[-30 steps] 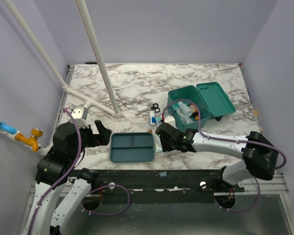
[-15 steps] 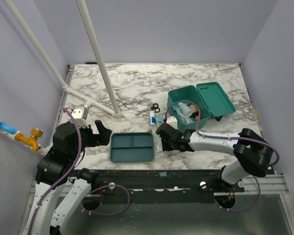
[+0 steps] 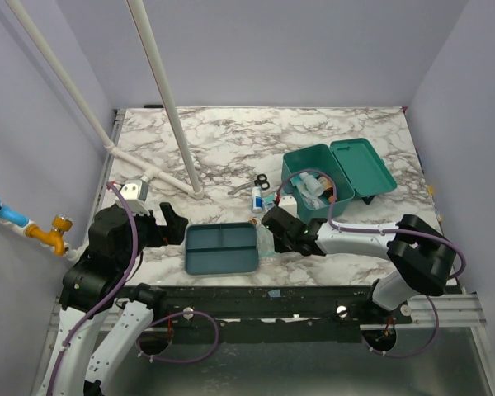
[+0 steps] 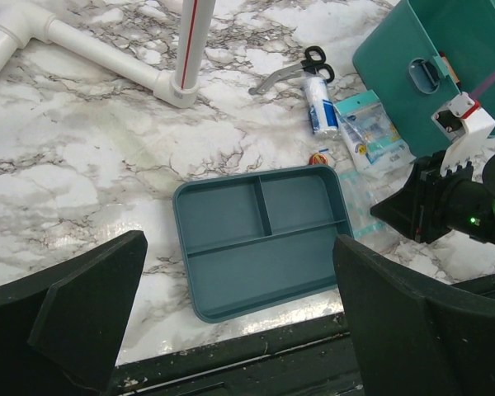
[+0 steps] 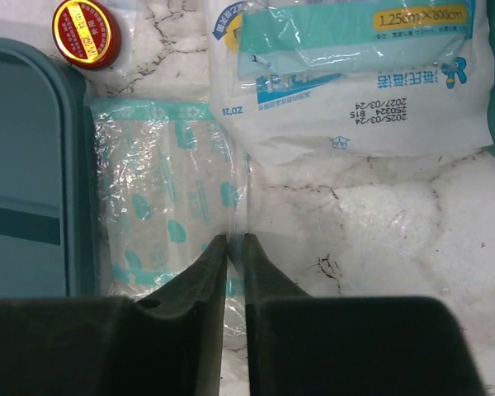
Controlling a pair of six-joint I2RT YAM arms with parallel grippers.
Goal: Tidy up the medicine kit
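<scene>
White pipes left, medicine kit right, tray and small items between.

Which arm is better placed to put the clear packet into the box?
Right. The right gripper pinches the edge of the clear packet, close to the box. The left gripper hangs open on the far side of the tray, farther from both.
</scene>
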